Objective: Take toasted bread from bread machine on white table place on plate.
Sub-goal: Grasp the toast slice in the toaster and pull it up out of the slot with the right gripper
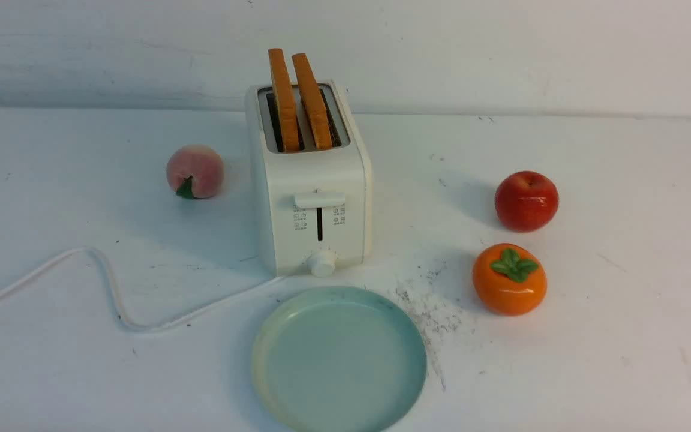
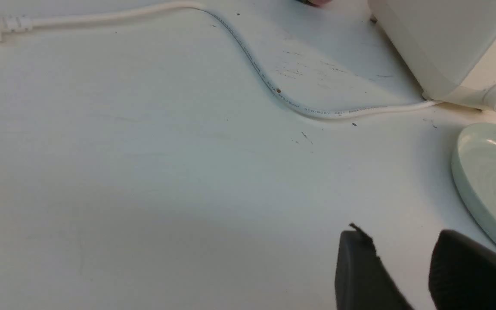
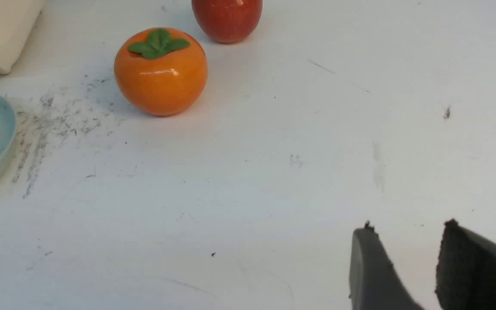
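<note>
The left claw (image 2: 401, 236) hangs low over the bare worktop (image 2: 144, 181), its two dark fingers parted with nothing between them. The right claw (image 3: 408, 227) is the same, apart and empty over the worktop. Neither shows in the front view.

Beyond the left claw lie the plate (image 2: 480, 181), the white cord (image 2: 274, 88) and the near corner of the toaster (image 2: 437, 43) with its knob. Beyond the right claw sit the persimmon (image 3: 160, 71) and the apple (image 3: 226, 19), with only a sliver of the toaster at the picture's edge.

The toast (image 1: 284, 99) is in the toaster: two slices stand upright in the slots, their upper halves proud of the top. It lies ahead of both claws and higher up, past the plate, which is empty and rests just in front of the toaster. Each slice shows its thin crust edge to the robot, and its broad faces run front to back. A claw coming down from above would likely pinch side to side across a slice. The toaster sits slightly left of the middle, so the left arm looks a little nearer.
</note>
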Controlling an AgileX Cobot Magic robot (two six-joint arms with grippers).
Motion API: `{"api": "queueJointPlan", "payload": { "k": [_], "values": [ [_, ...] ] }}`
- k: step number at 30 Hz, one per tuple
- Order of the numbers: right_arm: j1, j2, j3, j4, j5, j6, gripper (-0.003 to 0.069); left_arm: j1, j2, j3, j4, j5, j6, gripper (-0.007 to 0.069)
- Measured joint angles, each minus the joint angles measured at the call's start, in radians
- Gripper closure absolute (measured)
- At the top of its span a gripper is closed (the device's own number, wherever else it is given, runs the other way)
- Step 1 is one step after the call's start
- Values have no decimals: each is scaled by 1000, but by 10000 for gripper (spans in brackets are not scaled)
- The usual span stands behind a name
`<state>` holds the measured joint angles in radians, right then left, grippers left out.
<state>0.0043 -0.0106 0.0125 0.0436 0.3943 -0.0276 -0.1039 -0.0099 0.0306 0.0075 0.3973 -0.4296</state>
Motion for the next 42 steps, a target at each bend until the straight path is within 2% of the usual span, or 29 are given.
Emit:
{"api": "queueJointPlan", "payload": {
  "k": [39,42],
  "values": [
    [0,0,0,0,0,0,419,0,0,0,0,-3,0,386],
    [0,0,0,0,0,0,419,0,0,0,-64,-37,-32,386]
  ]
}}
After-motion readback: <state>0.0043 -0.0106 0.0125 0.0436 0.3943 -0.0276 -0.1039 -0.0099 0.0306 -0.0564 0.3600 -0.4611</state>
